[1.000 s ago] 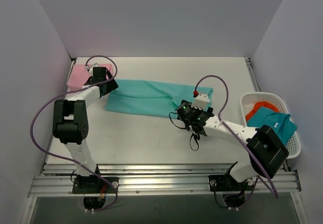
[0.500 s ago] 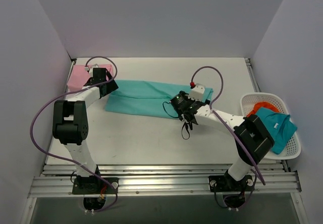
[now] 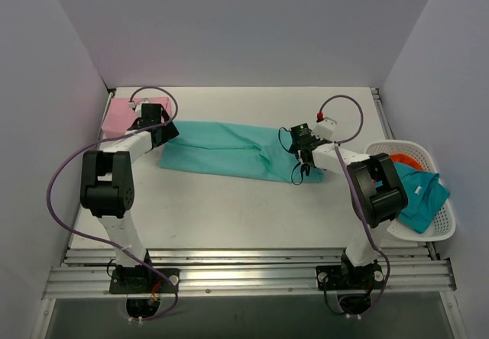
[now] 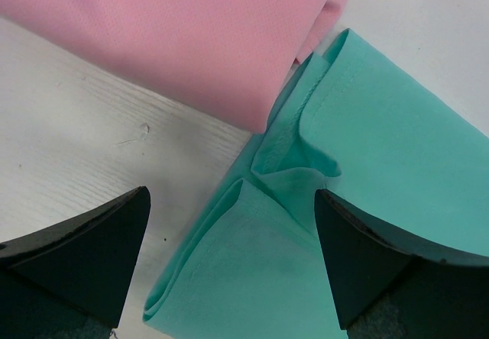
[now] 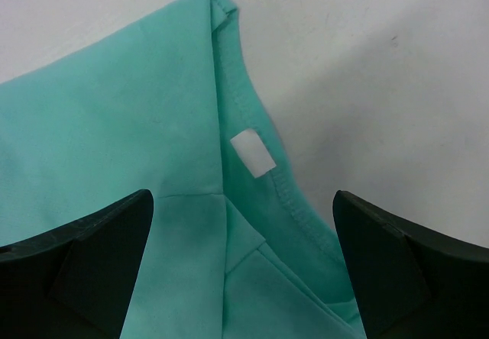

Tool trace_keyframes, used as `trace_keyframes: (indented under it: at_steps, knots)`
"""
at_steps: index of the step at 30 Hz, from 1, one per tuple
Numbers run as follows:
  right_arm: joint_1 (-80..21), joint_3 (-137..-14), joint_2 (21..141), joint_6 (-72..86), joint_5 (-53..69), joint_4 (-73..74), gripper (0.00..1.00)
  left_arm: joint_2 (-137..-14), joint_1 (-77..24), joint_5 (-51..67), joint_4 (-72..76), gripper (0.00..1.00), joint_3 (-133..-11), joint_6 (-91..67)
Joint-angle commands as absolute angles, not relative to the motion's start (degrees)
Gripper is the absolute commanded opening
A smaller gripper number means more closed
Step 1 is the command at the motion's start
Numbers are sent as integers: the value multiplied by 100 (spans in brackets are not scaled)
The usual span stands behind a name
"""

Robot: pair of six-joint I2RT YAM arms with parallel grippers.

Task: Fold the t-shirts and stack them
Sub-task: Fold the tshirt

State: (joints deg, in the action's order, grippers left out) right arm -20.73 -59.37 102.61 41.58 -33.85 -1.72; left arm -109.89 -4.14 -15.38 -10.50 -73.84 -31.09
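A turquoise-green t-shirt (image 3: 225, 150) lies folded into a long strip across the table. A folded pink t-shirt (image 3: 122, 114) lies at the far left corner. My left gripper (image 3: 163, 135) is open over the strip's left end, where green folds (image 4: 252, 263) meet the pink cloth (image 4: 191, 41). My right gripper (image 3: 304, 158) is open over the strip's right end, above the neckline (image 5: 252, 224) with its white label (image 5: 253, 153). Neither holds cloth.
A white basket (image 3: 439, 172) at the right table edge holds a teal garment (image 3: 419, 190) and an orange one (image 3: 399, 160). Walls close in the table at the back and both sides. Bare table (image 3: 229, 209) lies in front of the strip.
My right gripper has swung from the strip's near edge to the right and back, and now sits over the neck end. The left arm and the shirts have not moved.
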Motion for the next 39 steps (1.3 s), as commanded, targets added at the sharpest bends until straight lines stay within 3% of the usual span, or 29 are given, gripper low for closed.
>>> trace_keyframes:
  at_steps: [1, 10, 20, 23, 27, 29, 35, 39]
  knots:
    - [-2074, -6178, 10458, 3999, -3164, -509, 100, -11030, -404, -1687, -1046, 98, -7576, -3146]
    - [-2065, -6627, 10969, 3938, -2962, -624, 99, -11021, -413, -1740, -1028, 98, -7550, -3146]
    - [-2065, -6820, 10775, 3788, -3006, -492, 97, -11048, -448, -1793, -1028, 98, -7585, -3138]
    - [-2048, -6794, 10863, 3788, -2918, -571, 93, -11065, -448, -1793, -1046, 98, -7602, -3129]
    - [-2039, -6566, 10995, 3858, -2751, -851, 77, -11065, -448, -1784, -1055, 98, -7603, -3129]
    - [-2039, -6399, 11074, 3928, -2672, -949, 77, -11066, -448, -1784, -1063, 98, -7603, -3129]
    - [-2004, -6197, 11373, 4008, -2549, -1195, 59, -11074, -448, -1784, -1072, 98, -7611, -3129]
    - [-1890, -6196, 11583, 4060, -2295, -1345, 20, -11092, -448, -1775, -1099, 98, -7646, -3138]
